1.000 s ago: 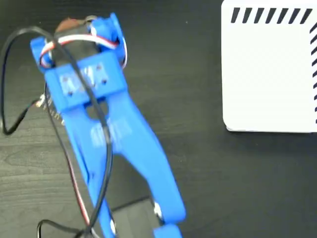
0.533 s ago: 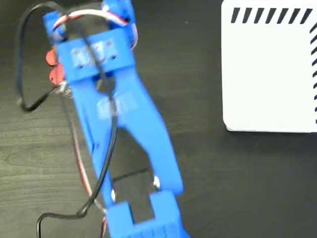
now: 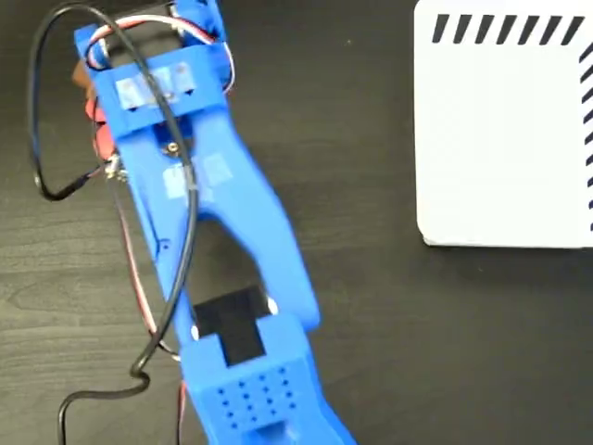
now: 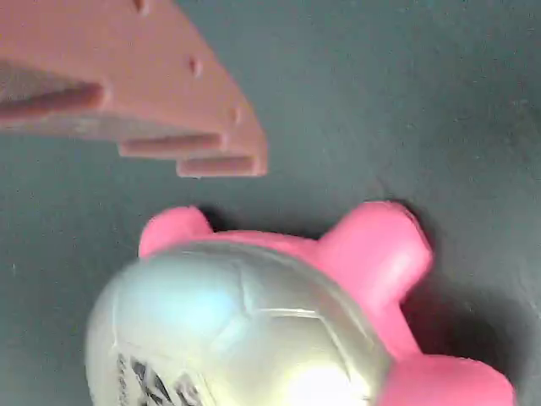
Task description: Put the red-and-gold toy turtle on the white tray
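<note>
- Against the fixed view of half a second ago, more of the blue arm (image 3: 213,232) is being shown: its perforated lower housing has come further into the bottom of the picture, and the wrist end has shifted slightly left.
- In the wrist view, one finger (image 4: 144,93) of the claw is being seen close up at the top left, hanging just above the red-and-gold toy turtle (image 4: 254,330) with a strip of bare desk (image 4: 406,101) showing between them; no contact is being made there.
- The second finger is not being shown, so whether the claw is open or closed cannot be told.
- The turtle is lying on the dark desk, its shiny domed shell with a black printed mark filling the lower left of the wrist view.
- In the fixed view the arm is being stretched from bottom centre up to the top left, and only red scraps of the turtle (image 3: 96,125) are being glimpsed beside the wrist.
- The white tray (image 3: 505,139) is lying well apart at the upper right.
</note>
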